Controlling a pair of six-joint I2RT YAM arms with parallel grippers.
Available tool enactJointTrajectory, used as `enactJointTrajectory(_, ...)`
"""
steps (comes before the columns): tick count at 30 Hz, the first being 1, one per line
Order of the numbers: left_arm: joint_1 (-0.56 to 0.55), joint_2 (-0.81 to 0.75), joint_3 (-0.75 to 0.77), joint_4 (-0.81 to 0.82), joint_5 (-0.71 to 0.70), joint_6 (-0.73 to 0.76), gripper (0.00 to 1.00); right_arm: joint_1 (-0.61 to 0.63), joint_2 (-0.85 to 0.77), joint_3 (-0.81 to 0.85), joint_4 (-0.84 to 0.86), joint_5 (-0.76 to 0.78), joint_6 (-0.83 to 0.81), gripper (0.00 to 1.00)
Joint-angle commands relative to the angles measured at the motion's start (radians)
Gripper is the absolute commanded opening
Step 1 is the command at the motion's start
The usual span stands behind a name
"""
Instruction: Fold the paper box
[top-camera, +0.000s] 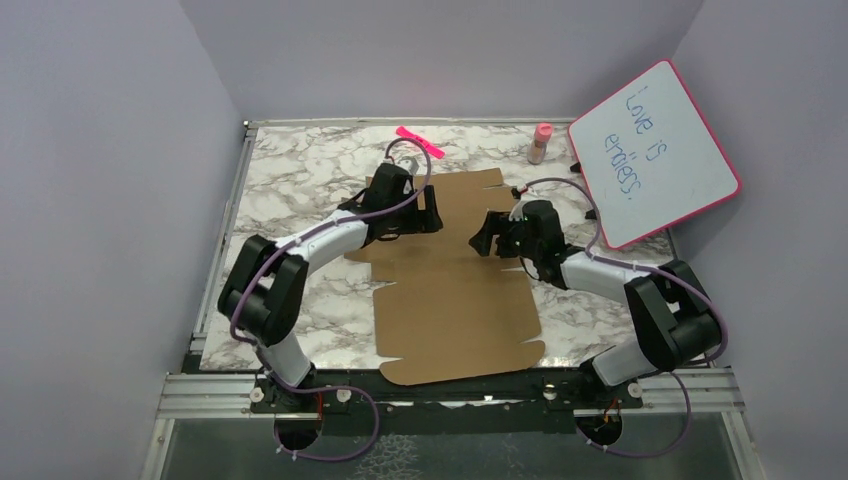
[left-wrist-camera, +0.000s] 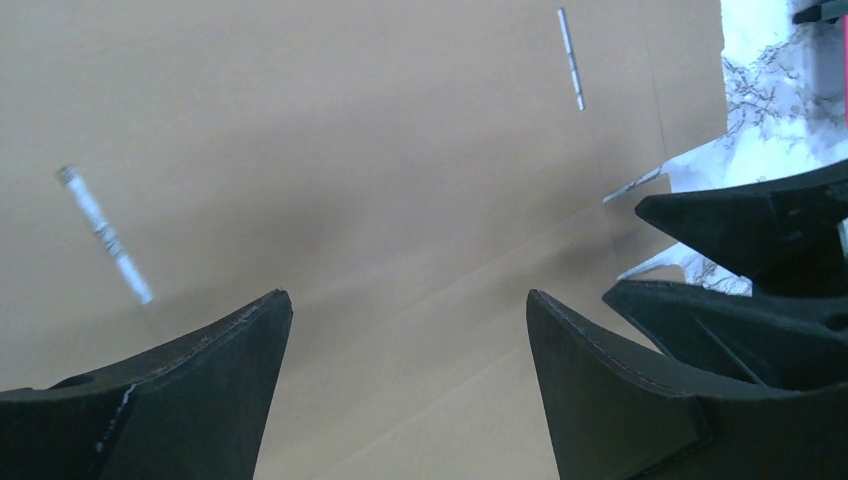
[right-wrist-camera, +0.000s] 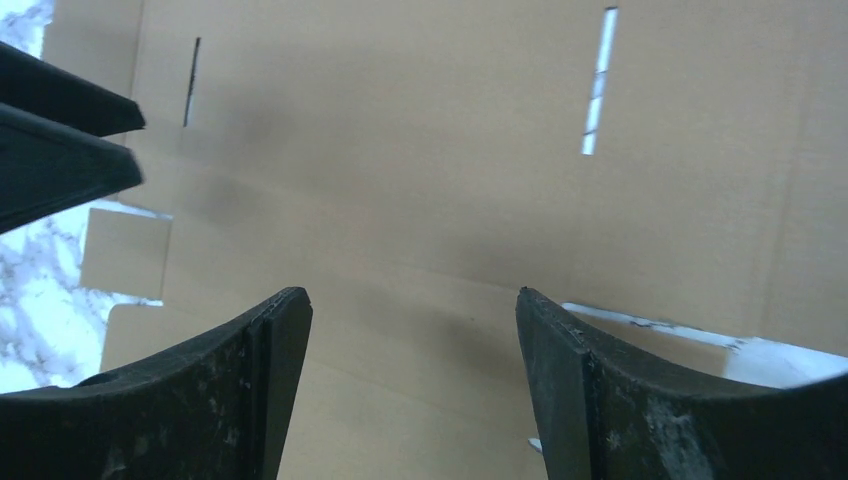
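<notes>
Top external view: we see the flat brown cardboard paper box (top-camera: 455, 300) on the marble table (top-camera: 300, 170), long axis running near-to-far. Our left gripper (top-camera: 428, 217) and right gripper (top-camera: 486, 238) hover over its far half, fingers apart.

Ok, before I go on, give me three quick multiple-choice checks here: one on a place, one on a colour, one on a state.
1. Where is the whiteboard? A) far right of the table B) near left corner C) between the arm bases
2. What colour is its frame? A) green B) pink C) black
3. How is the paper box? A) folded shut B) lifted in the air C) lying flat, unfolded
Answers: 1 A, it leans at the far right edge. 2 B, the rim is pink. 3 C, it lies flat, with the left end effector and right end effector open above it.
</notes>
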Motion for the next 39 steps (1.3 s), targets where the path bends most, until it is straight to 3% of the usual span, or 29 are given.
enactJointTrajectory(1, -0.012, 0.117, 0.11, 0.087, 0.085, 0.022, 0.88, 0.005, -0.073, 0.013, -0.105, 0.15, -0.068, 0.82)
enactJointTrajectory(7, -0.013, 0.276, 0.252, 0.099, 0.096, 0.055, 0.88, -0.018, -0.058, 0.109, -0.165, 0.243, -0.135, 0.88)
enactJointTrajectory(14, -0.013, 0.387, 0.317, 0.098, 0.138, 0.087, 0.88, -0.074, 0.016, 0.257, -0.208, 0.224, -0.19, 0.91)
enactJointTrajectory(24, -0.014, 0.377, 0.191, 0.126, 0.17, 0.108, 0.89, -0.157, 0.226, 0.481, -0.205, 0.108, -0.195, 0.91)
enactJointTrajectory(39, -0.013, 0.314, 0.238, 0.124, 0.136, 0.131, 0.89, -0.283, 0.476, 0.68, -0.183, -0.095, -0.113, 0.89)
